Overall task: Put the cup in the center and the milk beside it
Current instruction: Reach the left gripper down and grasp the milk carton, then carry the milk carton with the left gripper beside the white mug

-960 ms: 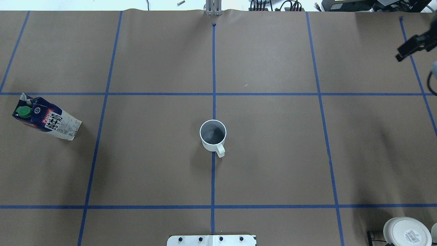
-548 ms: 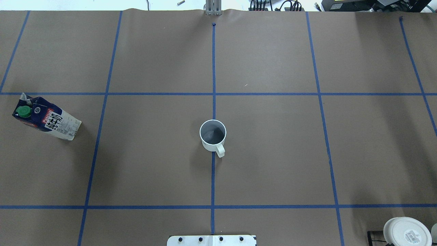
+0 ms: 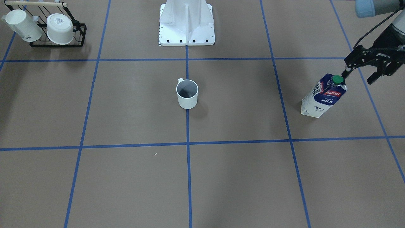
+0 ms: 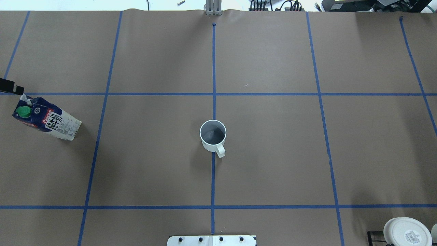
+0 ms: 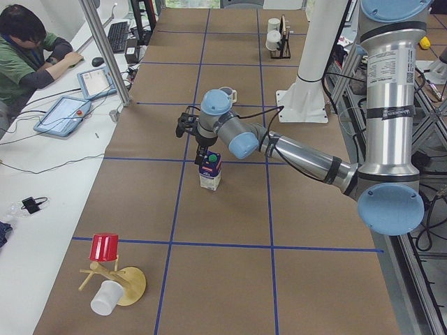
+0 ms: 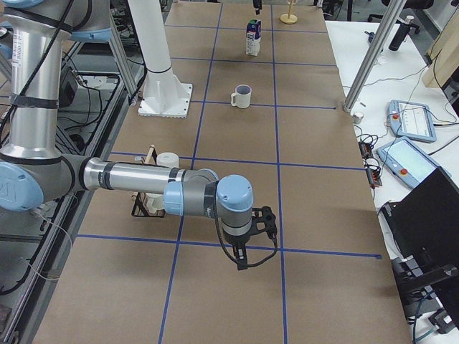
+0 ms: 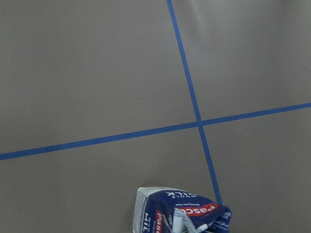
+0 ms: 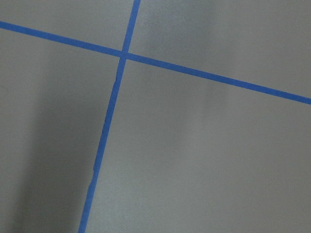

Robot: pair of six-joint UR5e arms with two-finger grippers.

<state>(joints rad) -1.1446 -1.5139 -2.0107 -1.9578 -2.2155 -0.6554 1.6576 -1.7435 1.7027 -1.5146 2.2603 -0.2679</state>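
Observation:
The white cup (image 4: 212,135) stands upright on the blue tape line that splits the center (image 4: 269,150), handle toward the robot; it also shows in the front-facing view (image 3: 187,93). The milk (image 4: 46,118) stands far to the robot's left, outside the center, green cap up (image 3: 323,97). My left gripper (image 3: 360,75) is open and empty, hanging just above and beyond the carton's top, one finger (image 3: 348,70) close by the cap. My right gripper (image 6: 252,240) shows only in the exterior right view, low over bare table far from both; I cannot tell whether it is open or closed.
A black wire rack (image 3: 77,33) with two other white cups stands at the robot's right near corner. The white robot base (image 3: 186,27) is behind the cup. A red cup (image 5: 105,247) on a wooden stand and an operator (image 5: 24,59) are at the table's left end.
The right arm has left the overhead view's upper right. The left gripper's tip has come in at the left edge, by the carton's top. Cup and milk have not moved.

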